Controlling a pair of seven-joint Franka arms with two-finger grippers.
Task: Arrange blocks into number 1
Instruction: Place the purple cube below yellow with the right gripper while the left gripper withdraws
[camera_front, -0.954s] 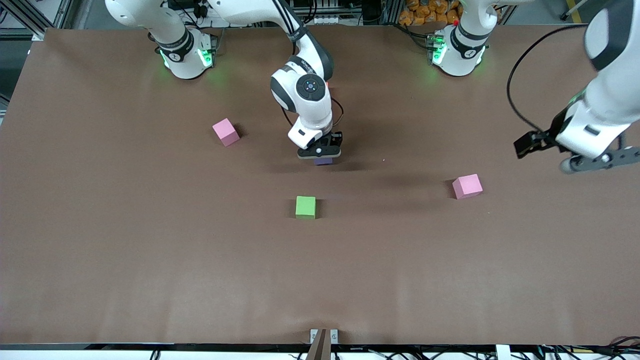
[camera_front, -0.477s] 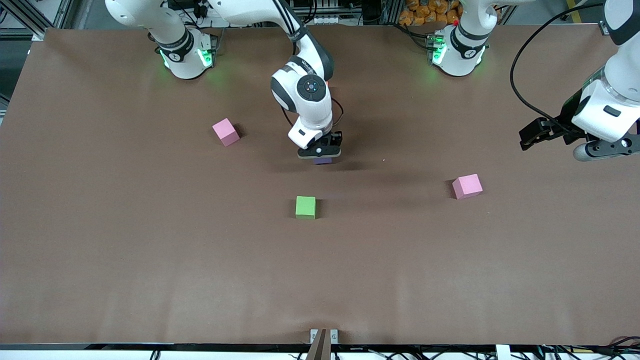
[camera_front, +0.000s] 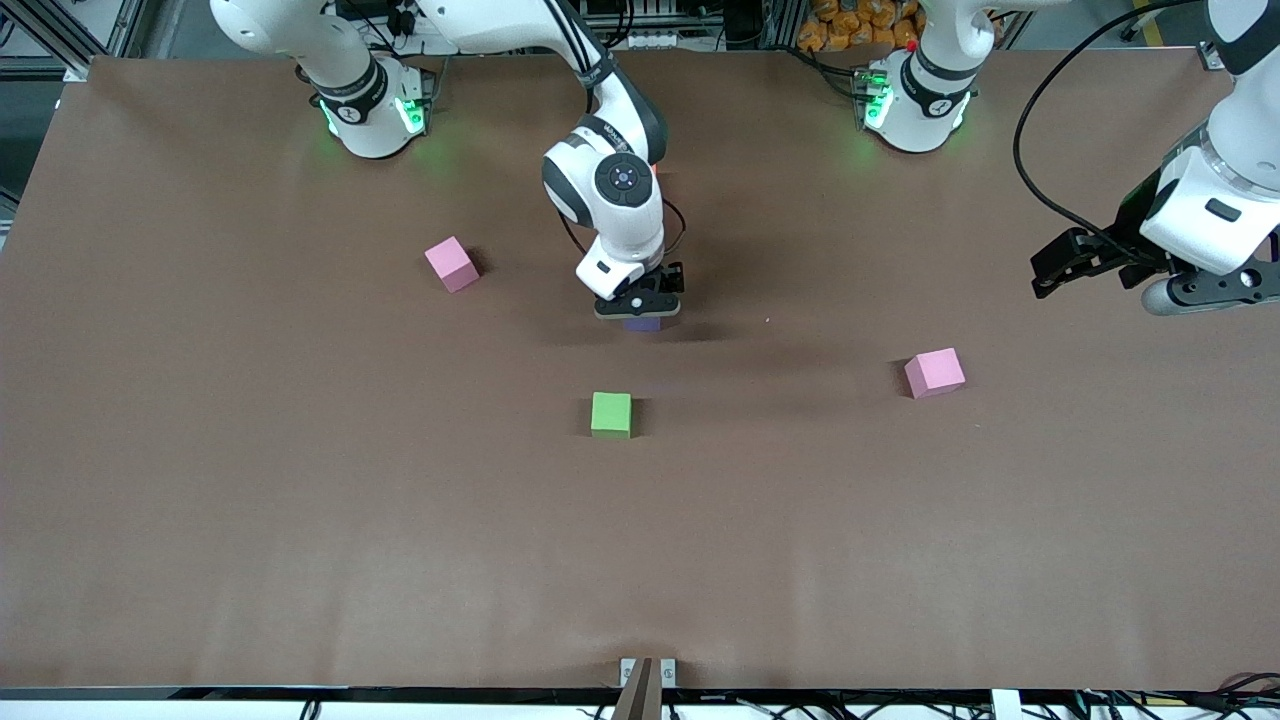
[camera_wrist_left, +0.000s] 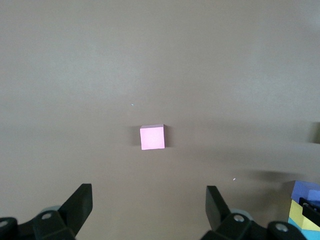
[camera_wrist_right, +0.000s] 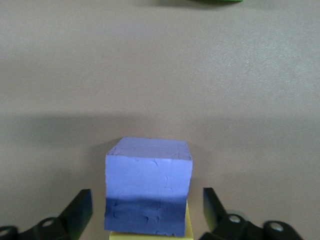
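Observation:
The purple block (camera_front: 643, 324) lies on the table mid-table, partly under my right gripper (camera_front: 640, 308). In the right wrist view the purple block (camera_wrist_right: 148, 180) sits between the open fingers of my right gripper (camera_wrist_right: 146, 195), with a gap on each side. It rests against a yellow block (camera_wrist_right: 188, 222). The left wrist view shows the purple block (camera_wrist_left: 306, 191), the yellow block (camera_wrist_left: 299, 215) and a light blue block (camera_wrist_left: 293, 223) in a row. The right arm hides the rest of the row in the front view. My left gripper (camera_front: 1205, 298) hangs open and empty over the left arm's end of the table.
A green cube (camera_front: 611, 413) lies nearer the front camera than the purple block. One pink cube (camera_front: 935, 372) lies toward the left arm's end and shows ahead of my left gripper (camera_wrist_left: 148, 192). Another pink cube (camera_front: 451, 264) lies toward the right arm's end.
My right gripper has opened and let go of the purple block, which stays where it was. The left arm has drawn back a little toward its end of the table.

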